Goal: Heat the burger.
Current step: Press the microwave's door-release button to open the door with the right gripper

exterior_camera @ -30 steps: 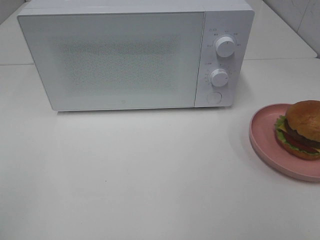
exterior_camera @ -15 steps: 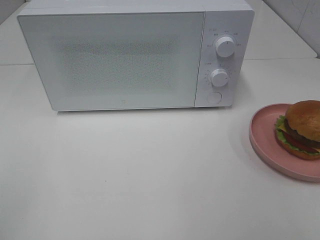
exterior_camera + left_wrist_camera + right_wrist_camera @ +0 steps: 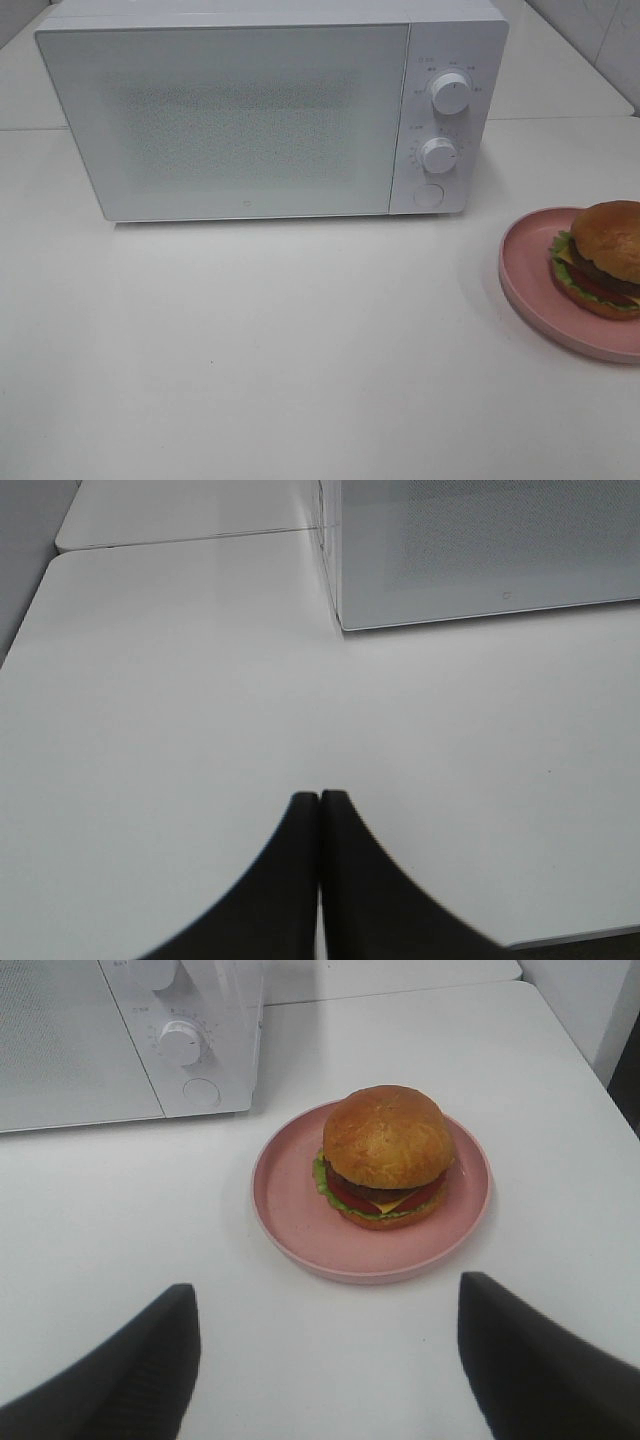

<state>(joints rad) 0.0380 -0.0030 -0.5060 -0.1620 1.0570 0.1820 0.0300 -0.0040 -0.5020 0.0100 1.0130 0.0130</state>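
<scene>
The burger (image 3: 604, 258) has a golden-brown bun, lettuce, cheese, tomato and a dark patty. It sits on a round pink plate (image 3: 530, 280) at the table's right edge. It also shows in the right wrist view (image 3: 385, 1155) on the plate (image 3: 290, 1195). The white microwave (image 3: 270, 110) stands at the back with its door shut. My right gripper (image 3: 330, 1360) is open and empty, short of the plate. My left gripper (image 3: 320, 805) is shut and empty above the bare table, short of the microwave's corner (image 3: 345, 620). Neither gripper shows in the exterior high view.
The microwave has two knobs (image 3: 450, 92) and a round button (image 3: 427, 195) on its right panel; they also show in the right wrist view (image 3: 182, 1042). A white table (image 3: 300, 340) spreads before it. A seam in the table runs behind the microwave (image 3: 190, 538).
</scene>
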